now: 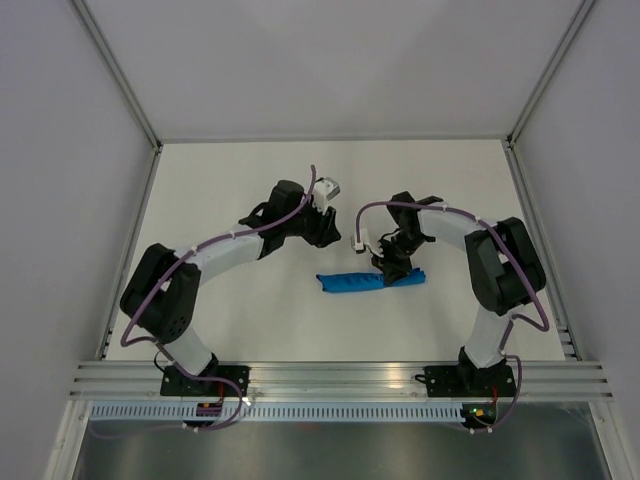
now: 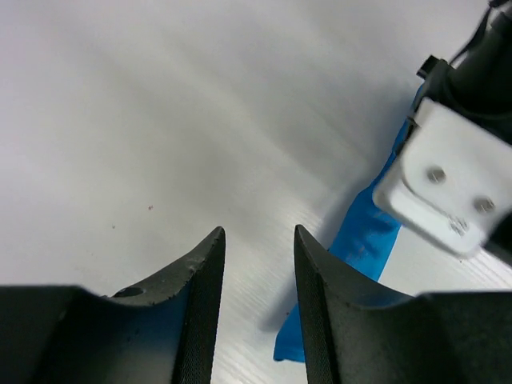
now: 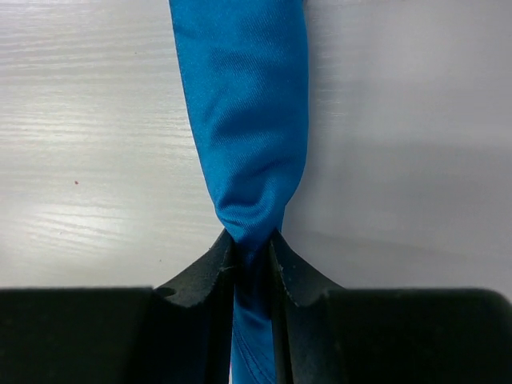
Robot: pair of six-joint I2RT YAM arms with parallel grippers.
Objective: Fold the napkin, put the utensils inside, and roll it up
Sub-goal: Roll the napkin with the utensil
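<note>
The napkin (image 1: 355, 281) lies on the white table as a bright blue roll running left to right, between the two arms. My right gripper (image 1: 395, 268) is shut on it near its right end. In the right wrist view the cloth (image 3: 244, 120) is pinched to a narrow waist between the fingertips of that gripper (image 3: 252, 244). My left gripper (image 1: 328, 237) hovers just behind the roll's left part, apart from it. Its jaws (image 2: 258, 232) stand open with bare table and one end of the napkin showing between them, and the rest of the napkin (image 2: 364, 232) shows to their right. The utensils are hidden from every view.
The white table (image 1: 230, 190) is bounded by a metal frame with posts at the back corners and a rail (image 1: 340, 378) along the near edge. In the left wrist view the right arm's white camera housing (image 2: 448, 184) hangs close over the napkin.
</note>
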